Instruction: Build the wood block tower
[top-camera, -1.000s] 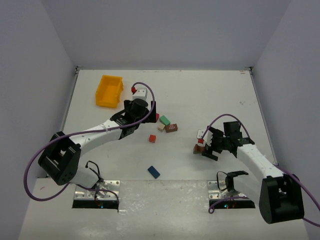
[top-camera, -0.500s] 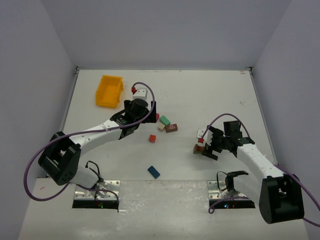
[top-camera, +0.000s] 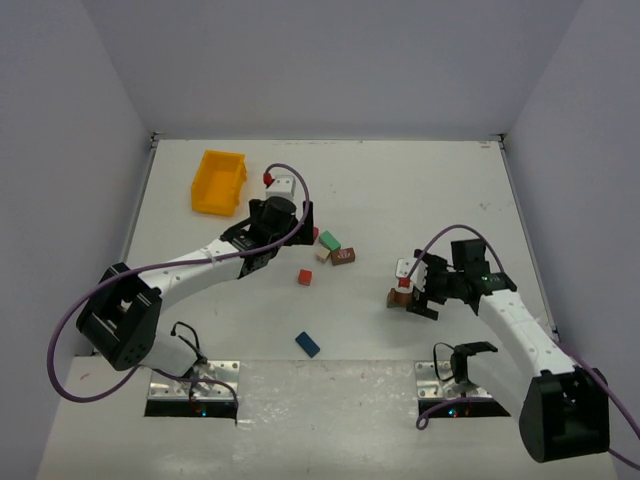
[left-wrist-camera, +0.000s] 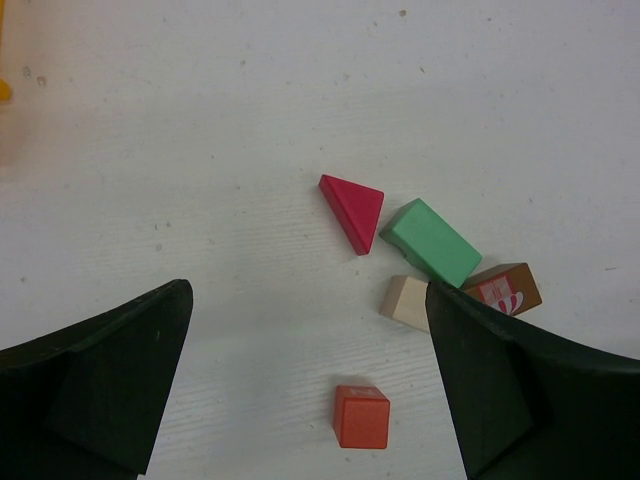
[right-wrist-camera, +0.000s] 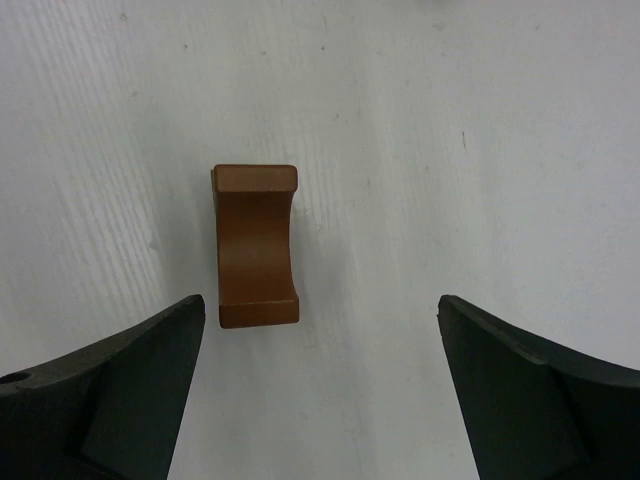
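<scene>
The right pincer (right-wrist-camera: 320, 310) stands wide open with nothing in it, its dark, smooth fingers (right-wrist-camera: 120, 390) splayed over the white, faintly streaked table (top-camera: 400, 190). Just ahead of the tips lies the arch (right-wrist-camera: 256, 245), a brown wooden piece with flat ends and a hollow curved into the face that shows. It touches neither finger. On the table it sits right of centre, towards the near side.

The left pincer (left-wrist-camera: 305, 290) is also fully spread and empty. Beyond its gap lies the prism (left-wrist-camera: 352, 210), a magenta-red wedge with sharp edges. Just right of it is the green brick (left-wrist-camera: 430, 242), matte and slab-shaped, meeting the cream cube (left-wrist-camera: 405, 300) at one edge. A brown block (left-wrist-camera: 505, 288) with a red and white print is partly hidden by one finger. The red cube (left-wrist-camera: 361, 416) sits nearer, apart from that cluster.

The blue brick (top-camera: 307, 344) lies alone close to the near edge. Every block rests singly on the table. The bin (top-camera: 218, 182), glossy yellow-orange plastic, stands at the far left.
</scene>
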